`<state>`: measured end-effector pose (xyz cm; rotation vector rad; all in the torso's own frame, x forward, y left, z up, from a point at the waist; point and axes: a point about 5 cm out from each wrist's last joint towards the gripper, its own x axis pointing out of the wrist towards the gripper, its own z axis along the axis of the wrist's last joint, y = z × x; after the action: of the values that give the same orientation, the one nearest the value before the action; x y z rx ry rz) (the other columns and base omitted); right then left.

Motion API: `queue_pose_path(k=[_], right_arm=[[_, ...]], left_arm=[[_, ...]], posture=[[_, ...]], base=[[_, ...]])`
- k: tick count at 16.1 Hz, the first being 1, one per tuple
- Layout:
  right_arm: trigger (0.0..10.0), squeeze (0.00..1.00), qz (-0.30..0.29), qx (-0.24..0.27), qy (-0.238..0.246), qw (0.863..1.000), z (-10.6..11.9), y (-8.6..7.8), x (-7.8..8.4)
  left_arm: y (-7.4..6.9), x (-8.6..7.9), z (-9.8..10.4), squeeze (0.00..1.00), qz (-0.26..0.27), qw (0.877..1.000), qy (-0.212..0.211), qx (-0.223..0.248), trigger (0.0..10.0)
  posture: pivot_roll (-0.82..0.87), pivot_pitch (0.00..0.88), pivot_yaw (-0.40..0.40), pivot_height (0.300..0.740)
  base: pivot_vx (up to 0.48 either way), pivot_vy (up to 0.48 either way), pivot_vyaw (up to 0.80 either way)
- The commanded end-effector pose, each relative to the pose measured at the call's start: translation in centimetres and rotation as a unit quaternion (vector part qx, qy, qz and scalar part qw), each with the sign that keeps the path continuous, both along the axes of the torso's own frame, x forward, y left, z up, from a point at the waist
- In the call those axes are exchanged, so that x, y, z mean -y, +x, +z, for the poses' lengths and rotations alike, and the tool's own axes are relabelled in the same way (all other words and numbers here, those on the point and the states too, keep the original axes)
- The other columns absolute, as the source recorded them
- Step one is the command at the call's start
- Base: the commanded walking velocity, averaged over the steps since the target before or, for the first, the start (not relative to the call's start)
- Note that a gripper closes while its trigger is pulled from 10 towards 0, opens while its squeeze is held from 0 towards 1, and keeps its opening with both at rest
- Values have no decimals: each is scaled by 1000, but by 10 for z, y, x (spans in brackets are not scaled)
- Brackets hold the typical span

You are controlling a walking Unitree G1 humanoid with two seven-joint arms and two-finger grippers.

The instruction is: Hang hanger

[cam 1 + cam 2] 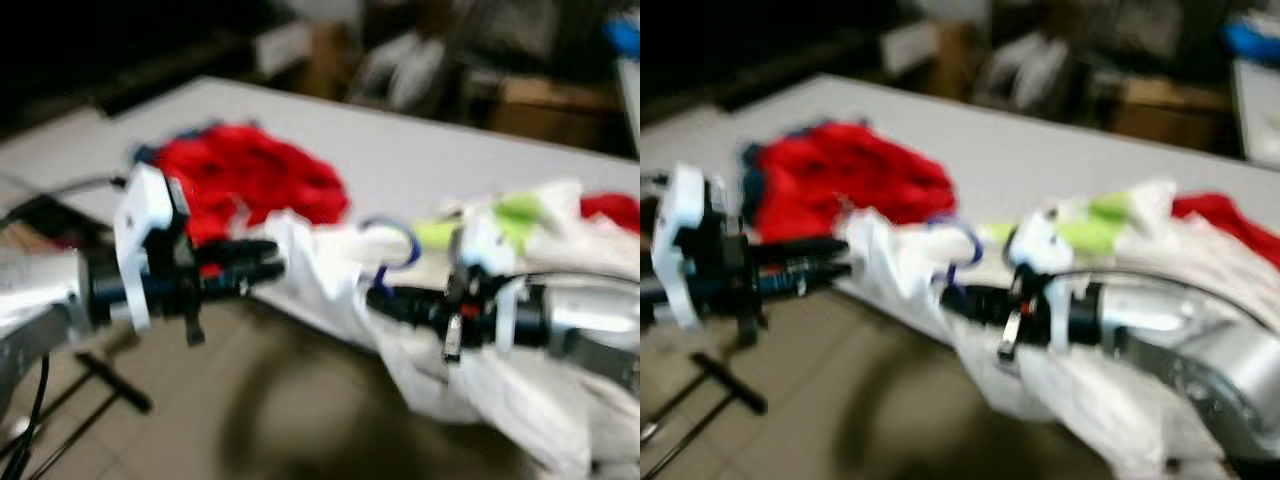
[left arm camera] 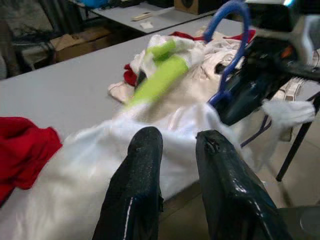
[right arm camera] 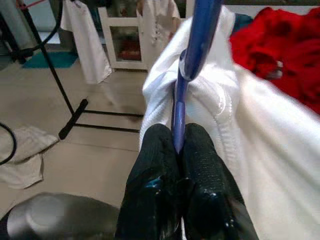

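While the head views are blurred, we can make out our right claw [image 1: 375, 295] at centre-right, clamped on the stem of the blue hanger [image 1: 398, 250], whose hook curls up at mid-frame. A white garment [image 1: 330, 270] is draped over the hanger and trails off the near edge of the grey worktop [image 1: 420, 150]. Our left claw [image 1: 265, 262] reaches in from the left, its tips at the garment's edge, with a red cloth [image 1: 250, 175] heaped on the worktop behind it.

From the left wrist, both black fingers [image 2: 135, 190] stand a little apart with nothing between them, just above the white fabric; the hook shows at upper right.

From the right wrist, the fingers [image 3: 155, 185] are pressed together on the blue stem where it comes out of the garment's collar.

We judge the hanger is loaded and held, not yet hung. The clothes rack's stand can be seen at left, so the next move calls for lifting the garment clear of the worktop and taking the hook to the rack.
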<state>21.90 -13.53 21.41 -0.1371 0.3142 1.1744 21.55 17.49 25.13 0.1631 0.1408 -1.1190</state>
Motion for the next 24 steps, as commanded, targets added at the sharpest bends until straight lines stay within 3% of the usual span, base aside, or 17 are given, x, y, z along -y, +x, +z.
queue_pose_path(k=[1,6,15,19,24], right_arm=[[10000,0,13,-4,9,1000,-4,-6,-7],[10000,0,13,-41,8,999,-28,-15,-16],[10000,0,17,-53,20,998,-36,-21,-21],[10000,0,-29,-41,10,999,-43,-10,-13],[10000,0,-87,-9,-7,996,-49,10,-1]], left_arm=[[1,0,-8,0,9,1000,12,-16,10000],[-1,-2,-12,0,11,999,27,-23,10000],[-1,-2,-10,0,7,999,29,-18,10000],[2,-4,-9,0,21,999,32,-10,10000],[14,-3,7,0,57,997,0,56,10000]], posture=[[59,0,44,740],[63,0,50,740],[69,0,55,740],[71,0,50,740],[78,0,37,740]], base=[[0,0,800],[0,0,800],[0,0,800],[0,0,800],[0,0,800]])
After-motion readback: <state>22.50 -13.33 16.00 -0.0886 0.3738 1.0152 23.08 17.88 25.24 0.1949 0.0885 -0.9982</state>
